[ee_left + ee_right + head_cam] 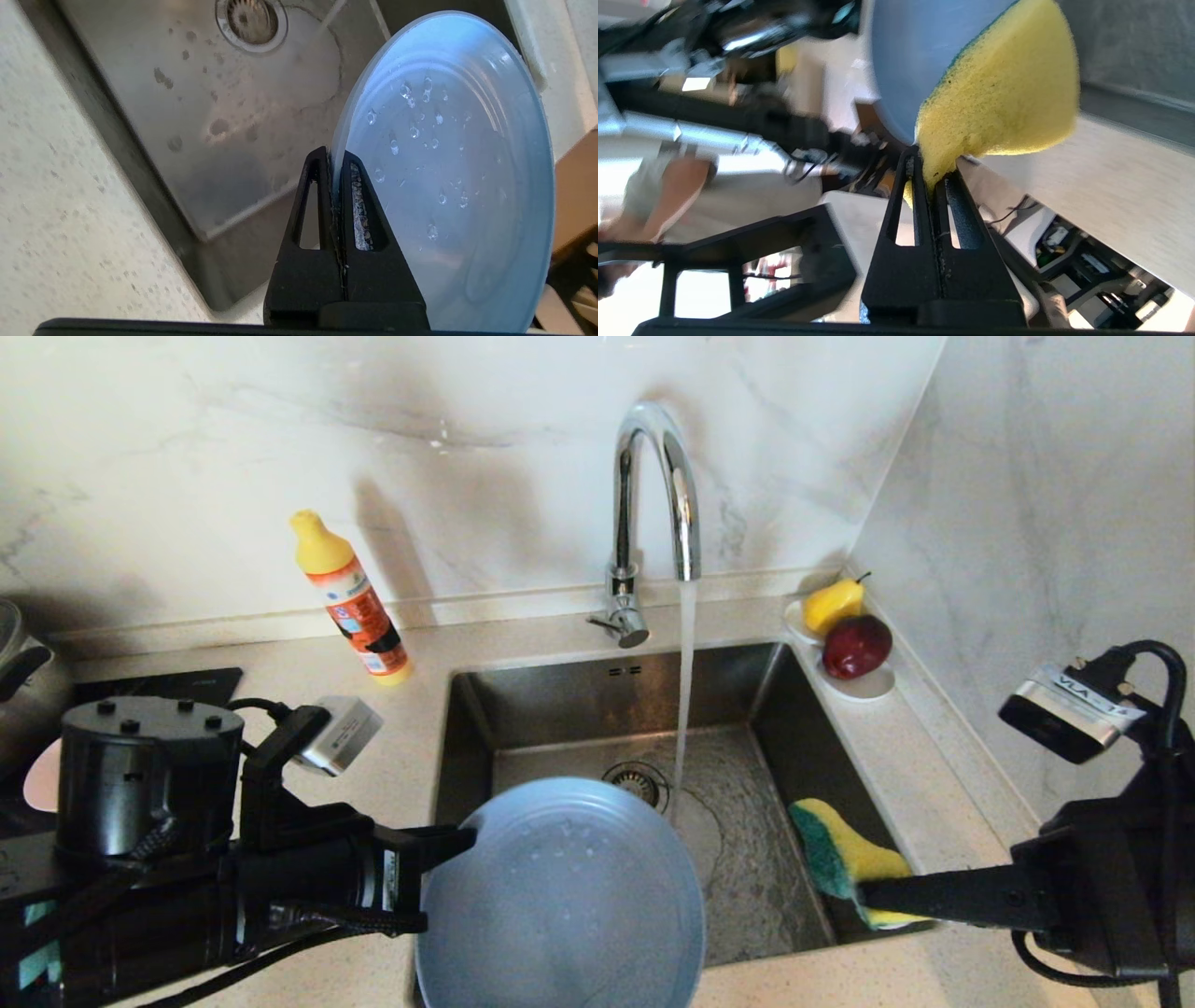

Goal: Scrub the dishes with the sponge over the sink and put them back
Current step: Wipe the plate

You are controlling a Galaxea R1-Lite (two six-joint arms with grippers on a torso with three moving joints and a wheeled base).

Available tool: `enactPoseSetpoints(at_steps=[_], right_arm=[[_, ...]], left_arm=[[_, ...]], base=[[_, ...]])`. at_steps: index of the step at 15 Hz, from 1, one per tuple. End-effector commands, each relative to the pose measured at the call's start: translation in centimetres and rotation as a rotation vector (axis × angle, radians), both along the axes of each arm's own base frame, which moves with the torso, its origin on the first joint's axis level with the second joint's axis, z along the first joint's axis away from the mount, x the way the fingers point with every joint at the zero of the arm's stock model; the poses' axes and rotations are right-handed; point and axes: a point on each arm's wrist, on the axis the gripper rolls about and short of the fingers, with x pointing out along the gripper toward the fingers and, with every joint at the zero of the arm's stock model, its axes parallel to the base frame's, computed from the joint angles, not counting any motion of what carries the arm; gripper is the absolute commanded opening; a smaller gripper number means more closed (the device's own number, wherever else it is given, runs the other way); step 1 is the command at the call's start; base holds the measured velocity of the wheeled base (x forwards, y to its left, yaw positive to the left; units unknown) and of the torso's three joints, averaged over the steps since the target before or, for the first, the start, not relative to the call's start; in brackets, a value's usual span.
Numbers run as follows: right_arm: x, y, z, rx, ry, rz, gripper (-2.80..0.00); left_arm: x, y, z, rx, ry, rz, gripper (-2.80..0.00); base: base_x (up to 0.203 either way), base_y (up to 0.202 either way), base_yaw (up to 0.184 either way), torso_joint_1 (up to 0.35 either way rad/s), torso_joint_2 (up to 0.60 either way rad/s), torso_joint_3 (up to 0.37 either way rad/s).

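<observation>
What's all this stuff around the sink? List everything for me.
plate: one, grey-blue, wet, held over the sink's near edge
sponge: one, yellow and green, over the sink's right side
sink: one, steel, set in the counter
tap: one, chrome, running
bottle: one, yellow and orange, counter behind left
pear: one, yellow, on the white dish
red fruit: one, dark red, beside the pear
white dish: one, right of the sink
left gripper: shut on the plate's rim
right gripper: shut on the sponge
</observation>
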Motion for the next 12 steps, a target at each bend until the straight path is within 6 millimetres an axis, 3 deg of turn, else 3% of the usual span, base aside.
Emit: enactPoseSetpoints(at_steps=[1,7,12], right_arm=[[0.9,2.6,-0.1,-0.027,0.034,0.079,-2.8],[2.8,9.2,-2.2,-0.141,0.092,0.164,-2.8],[4.5,13.3,-2.3,-0.172,0.076,0.173,-2.8]], left_arm=[[0.4,-0.2,-0.9,0.026,-0.045,0.011,-2.8],[1.2,-1.1,-2.3,0.063,-0.307,0.006,-2.8],[1.0,-1.4,-2.5,0.045,-0.351,-0.014,-2.8]], base=[[0.0,0.0,0.0,0.0,0.0,0.0],[0.0,0.0,0.0,0.0,0.0,0.0],[0.0,0.0,0.0,0.0,0.0,0.0]])
